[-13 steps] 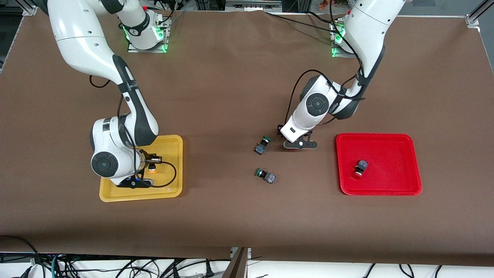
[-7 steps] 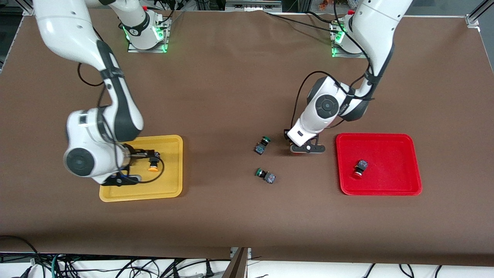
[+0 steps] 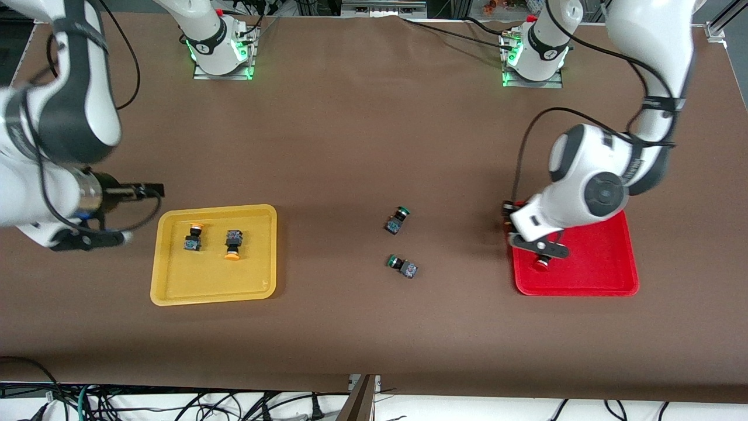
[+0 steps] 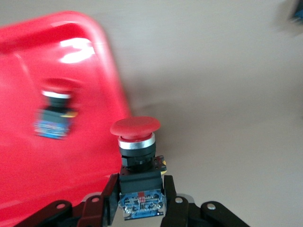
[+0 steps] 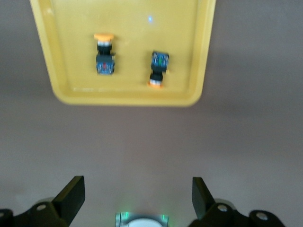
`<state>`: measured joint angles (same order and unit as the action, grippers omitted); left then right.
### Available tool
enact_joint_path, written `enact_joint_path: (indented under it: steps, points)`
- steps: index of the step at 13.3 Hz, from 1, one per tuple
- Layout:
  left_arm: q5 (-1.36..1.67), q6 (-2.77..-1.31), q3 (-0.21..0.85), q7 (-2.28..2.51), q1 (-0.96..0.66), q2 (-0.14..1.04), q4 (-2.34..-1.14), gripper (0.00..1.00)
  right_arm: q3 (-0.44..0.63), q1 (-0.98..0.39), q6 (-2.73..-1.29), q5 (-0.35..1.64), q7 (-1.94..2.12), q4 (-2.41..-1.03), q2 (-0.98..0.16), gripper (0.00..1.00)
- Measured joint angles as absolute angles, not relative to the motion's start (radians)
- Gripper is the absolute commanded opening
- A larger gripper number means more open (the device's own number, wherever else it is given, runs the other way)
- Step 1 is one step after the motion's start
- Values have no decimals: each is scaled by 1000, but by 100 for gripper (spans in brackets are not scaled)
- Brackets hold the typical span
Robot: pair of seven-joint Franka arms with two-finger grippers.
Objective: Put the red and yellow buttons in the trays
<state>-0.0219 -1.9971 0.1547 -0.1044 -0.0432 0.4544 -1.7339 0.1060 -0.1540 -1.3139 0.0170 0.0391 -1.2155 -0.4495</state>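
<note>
My left gripper [image 3: 537, 250] is shut on a red button [image 4: 137, 146] by its black body, cap pointing away, over the red tray's [image 3: 596, 275] rim toward the table's middle. In the left wrist view [image 4: 141, 194] the red tray [image 4: 28, 179] holds a second red button [image 4: 53, 113]. Only that button's cap [image 3: 542, 265] shows in the front view. Two yellow buttons [image 3: 193, 237] [image 3: 233, 244] lie in the yellow tray [image 3: 169, 292]. My right gripper [image 3: 87, 238] is open and empty, raised beside that tray toward the right arm's end. Its wrist view [image 5: 137, 194] shows the tray [image 5: 199, 56] with both buttons [image 5: 104, 54] [image 5: 158, 70].
Two green-capped buttons [image 3: 397, 220] [image 3: 403, 266] lie on the brown table between the trays. The arm bases with green lights [image 3: 222, 52] [image 3: 529, 58] stand along the table's edge farthest from the front camera.
My right gripper let go of a yellow button in the yellow tray, rose and drew off the tray. My left gripper carried the red button from the table's middle to the red tray's rim.
</note>
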Motion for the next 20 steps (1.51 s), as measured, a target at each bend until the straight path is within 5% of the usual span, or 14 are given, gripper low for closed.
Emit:
enact_joint_path:
  steps: [7,10,12,17,20]
  points:
    - [-349,-2006,154,-384,124,507,-1744,13,75,-156,-1221,8,39,-1279,-180,100]
    - [-374,-2198,154,-436,203,593,-1785,21,73,-135,-1231,7,41,-1308,-99,100]
    - [-375,-2242,156,-439,210,631,-1789,100,61,-125,-1247,-10,41,-1355,-54,100]
    - [-375,-2231,170,-439,208,591,-1768,100,45,-121,-1258,-16,41,-1389,-60,100]
    - [-369,-2103,226,-437,208,499,-1734,100,43,-121,-1258,-17,41,-1389,-65,100]
